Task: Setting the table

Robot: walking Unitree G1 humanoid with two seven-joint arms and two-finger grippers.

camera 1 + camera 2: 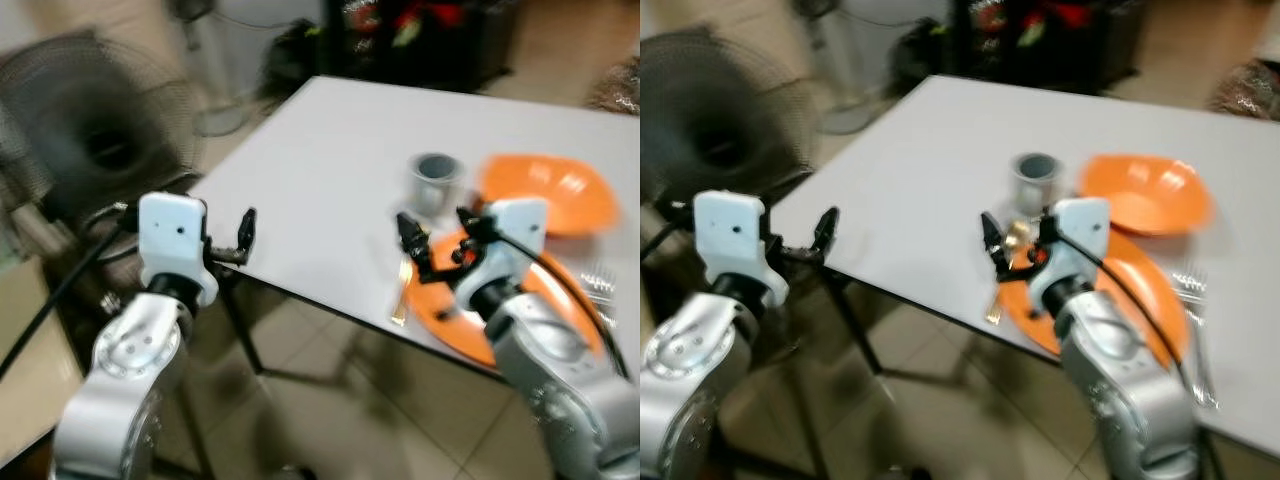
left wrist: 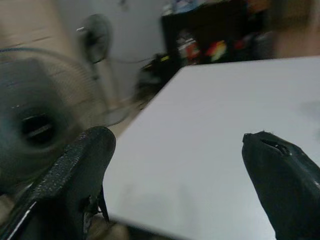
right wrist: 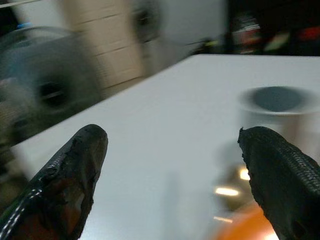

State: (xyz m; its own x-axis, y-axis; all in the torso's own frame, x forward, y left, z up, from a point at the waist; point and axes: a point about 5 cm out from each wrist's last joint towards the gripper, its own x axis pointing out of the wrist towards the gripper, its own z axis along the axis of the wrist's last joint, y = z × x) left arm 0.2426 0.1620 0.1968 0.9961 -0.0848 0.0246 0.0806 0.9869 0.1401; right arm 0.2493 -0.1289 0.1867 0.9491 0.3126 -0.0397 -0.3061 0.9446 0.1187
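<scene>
The plate (image 1: 520, 300) lies flat at the near edge of the white tabletop (image 1: 330, 170), and everything else sits around it. It looks like thin, stiff plastic: probably light, smooth and a little slippery, so the rim would be the place to pinch it, not the flat middle. A gold spoon (image 1: 401, 290) lies just beside the plate's left rim, close to the tabletop's edge; slim and hard, it would best be taken across its handle. A grey cup (image 1: 436, 180) stands upright just beyond the plate, an orange bowl (image 1: 548, 192) beside it, farther along to the right. A fork (image 1: 1196, 330) lies off the plate's right side.

The right claw (image 1: 437, 233) hovers over the plate's left rim, fingers spread and holding nothing, with the cup just ahead. The left claw (image 1: 245, 232), also released and empty, hangs well left of the plate at the tabletop's corner. A fan (image 1: 95, 130) stands on the floor beyond that corner.
</scene>
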